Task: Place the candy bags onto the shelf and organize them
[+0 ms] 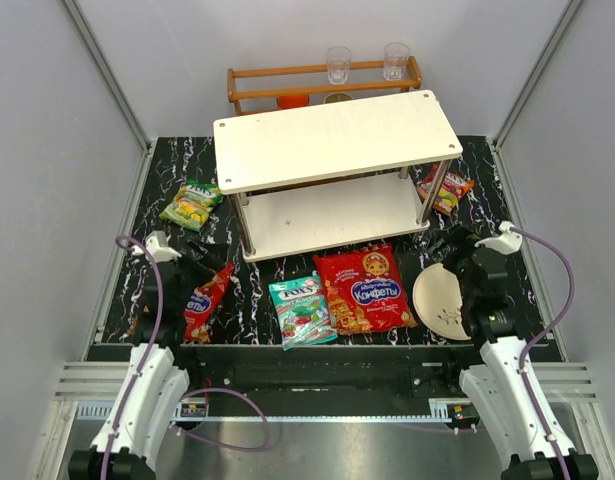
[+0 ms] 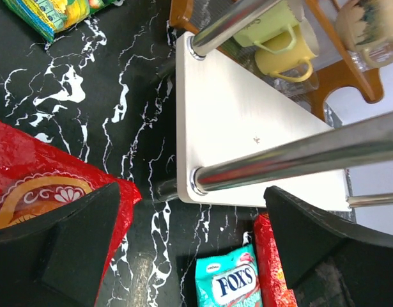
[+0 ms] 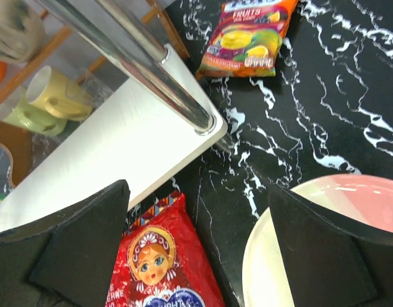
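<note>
The white two-tier shelf (image 1: 337,140) stands mid-table with both boards bare. A large red doll bag (image 1: 365,290) and a teal bag (image 1: 302,310) lie in front of it. A second large red bag (image 1: 205,298) lies at the left, partly under my left gripper (image 1: 192,262). A green-yellow bag (image 1: 192,203) lies left of the shelf and a red-orange bag (image 1: 445,188) lies right of it. My left gripper (image 2: 193,256) is open and empty beside the red bag (image 2: 36,173). My right gripper (image 3: 199,256) is open and empty, between the doll bag (image 3: 158,262) and the plate.
A pink-and-cream plate (image 1: 442,300) lies at the front right under my right gripper (image 1: 457,250). A brown wooden rack (image 1: 322,80) with two glasses and mugs stands behind the shelf. Grey walls enclose the black marbled table.
</note>
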Controlling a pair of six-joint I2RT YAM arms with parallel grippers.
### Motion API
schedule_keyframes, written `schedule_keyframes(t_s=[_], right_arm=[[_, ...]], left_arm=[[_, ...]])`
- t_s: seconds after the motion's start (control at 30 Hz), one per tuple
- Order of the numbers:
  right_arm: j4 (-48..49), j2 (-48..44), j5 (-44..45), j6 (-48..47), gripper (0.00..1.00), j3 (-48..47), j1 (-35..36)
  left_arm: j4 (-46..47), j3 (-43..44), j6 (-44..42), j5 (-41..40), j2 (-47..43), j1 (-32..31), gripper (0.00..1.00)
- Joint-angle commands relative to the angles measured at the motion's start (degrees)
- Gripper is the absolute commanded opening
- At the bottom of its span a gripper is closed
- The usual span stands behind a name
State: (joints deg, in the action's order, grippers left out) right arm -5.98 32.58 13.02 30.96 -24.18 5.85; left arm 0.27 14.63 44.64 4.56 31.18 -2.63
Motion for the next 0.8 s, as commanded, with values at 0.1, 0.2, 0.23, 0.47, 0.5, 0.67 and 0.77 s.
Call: schedule_keyframes(t_s=[0.1,0.2,0.23,0.47,0.5,0.67,0.77], right_arm=[[-6.76,8.53,-10.62,1.91,0.96,-1.39,-0.13],[-5.80,10.13,-12.83,3.58,0.95,-0.43,-0.13],[-5.36,9.96,-14.75,4.10,0.94,0.36,-0.13],[-6.24,8.29,-20.73,4.55,0.89,1.07,-0.05],[-6.41,8.38,-21.71,4.55,0.87,0.98,-0.05],[-7.90,9.26,-25.23,3.93,0.78,1.95,0.04],[-7.21,10.66,-27.07,4.28,0.77,2.74,0.04]], left_arm=[[-5.63,-1.27,1.76,1.78,-9.29,-5.16,0.99],[-6.86,-1.80,2.55,-6.79,-10.52,-14.98,0.99],[-7.13,-2.06,2.73,-9.10,-10.79,-17.73,0.99],[-2.84,-3.38,9.48,-33.16,-4.32,-47.23,0.99],[-1.95,-2.25,10.02,-35.47,-2.11,-50.33,0.99],[-0.45,7.06,14.76,-46.56,19.65,-63.79,0.99],[4.80,12.86,15.56,-45.26,30.12,-64.95,0.99]])
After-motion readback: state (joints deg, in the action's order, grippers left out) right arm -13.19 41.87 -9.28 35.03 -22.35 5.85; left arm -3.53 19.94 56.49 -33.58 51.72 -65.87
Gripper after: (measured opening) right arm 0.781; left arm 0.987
